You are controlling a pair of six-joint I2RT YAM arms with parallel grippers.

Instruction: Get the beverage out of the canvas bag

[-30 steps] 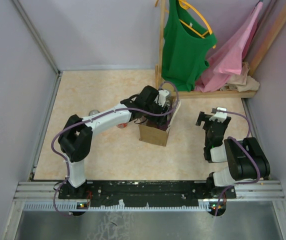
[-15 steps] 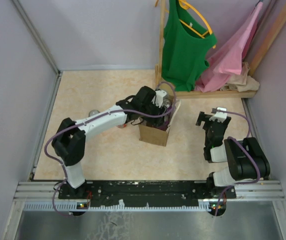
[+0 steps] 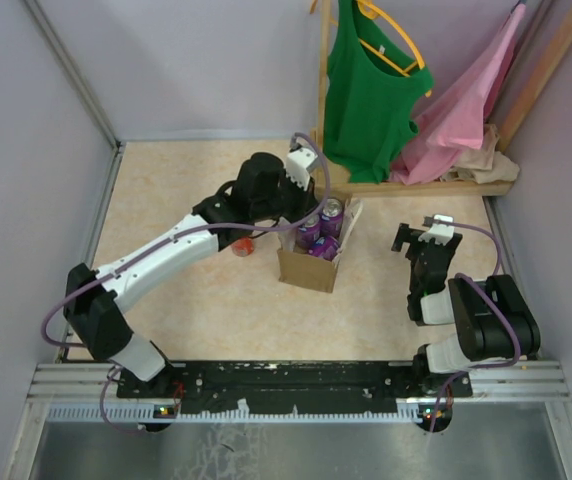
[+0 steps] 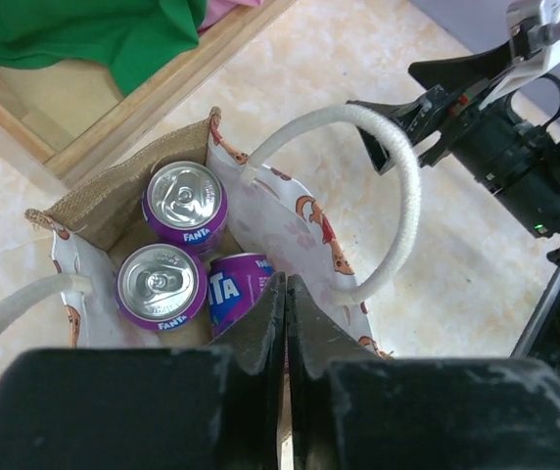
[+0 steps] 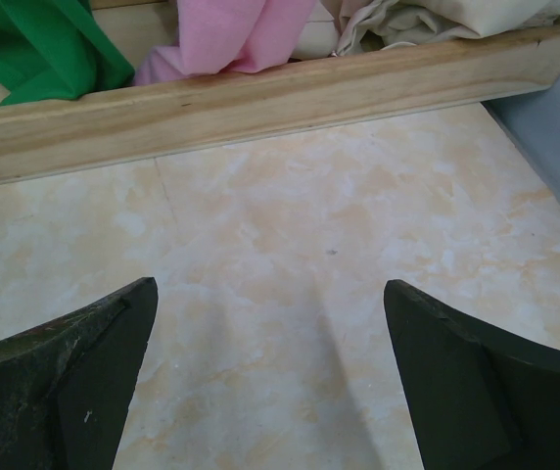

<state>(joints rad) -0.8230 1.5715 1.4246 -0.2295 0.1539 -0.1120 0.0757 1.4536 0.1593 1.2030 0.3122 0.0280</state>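
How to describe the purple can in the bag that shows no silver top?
Find the tan canvas bag with white loop handles, beside the wooden rack. Inside are three purple Fanta cans. Two show silver tops; this can shows its lettered side, beside the left claw.

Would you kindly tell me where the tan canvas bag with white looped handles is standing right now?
In the top view the tan canvas bag stands upright mid-table, just in front of the wooden rack base, with purple Fanta cans inside.
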